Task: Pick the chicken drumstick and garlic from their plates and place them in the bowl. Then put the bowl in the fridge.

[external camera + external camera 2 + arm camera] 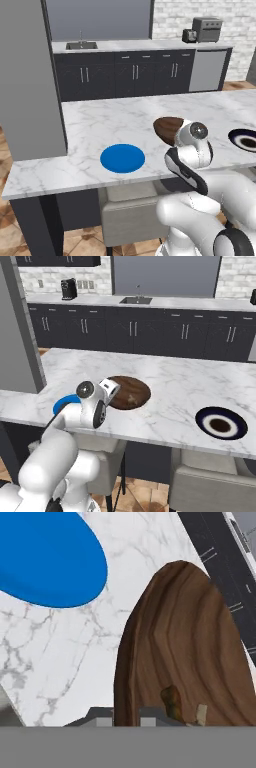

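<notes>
Wooden and rigid, the bowl point(190, 642) hangs clear of the marble bench point(100, 120) from the pincer point(126, 714), whose two tips straddle the bowl's near rim and look drawn together on it, so I take the pincer as clamped on the rim. Inside the bowl, just ahead of the tips, lie the drumstick point(171, 701), a small brownish piece, and beside it the pale garlic point(201, 713); both are partly cut off at the picture's lower edge, so their exact lie is hard to read. To the pincer's left rests the blue plate point(47, 557), bare, and well off to its right the navy plate point(221, 423), also bare. As a judgement, the bowl should be stiff and not fragile, moderately light, but wide and shallow, so a hold at one edge leaves most of its weight hanging out from the tips and it will tend to droop or swivel. Smooth wood grain may also slide between narrow tips. The rim is the sensible place to grip, since the wall is thin enough there; a deep bite with the tips well over the lip would resist twisting. The loose drumstick and garlic will roll if the bowl tips, so it wants carrying level and slowly towards the fridge point(27, 80), the grey mass farther left.
</notes>
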